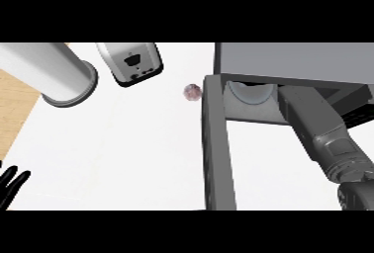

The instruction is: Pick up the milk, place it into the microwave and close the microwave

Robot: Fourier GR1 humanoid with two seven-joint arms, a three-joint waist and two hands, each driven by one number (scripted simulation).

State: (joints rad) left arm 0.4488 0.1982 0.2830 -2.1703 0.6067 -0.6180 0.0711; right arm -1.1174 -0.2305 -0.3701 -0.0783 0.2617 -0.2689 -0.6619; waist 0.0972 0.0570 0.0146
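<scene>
Grey forearm (pixel 321 131) is reaching into the open microwave (pixel 292 59) at upper right; the right robot hand is lying hidden inside the cavity, so its fingers cannot be judged. Something pale and rounded (pixel 252 91), the glass turntable, is showing inside the cavity beside that forearm. Microwave door (pixel 217 148) is standing open, edge-on. Left robot hand (pixel 11 185) is resting at the lower left edge, fingers straight, holding nothing. On the white table (pixel 124 148), a toaster (pixel 131 62), a grey cylinder (pixel 51 71) and a small mottled item (pixel 193 91) are sitting.
</scene>
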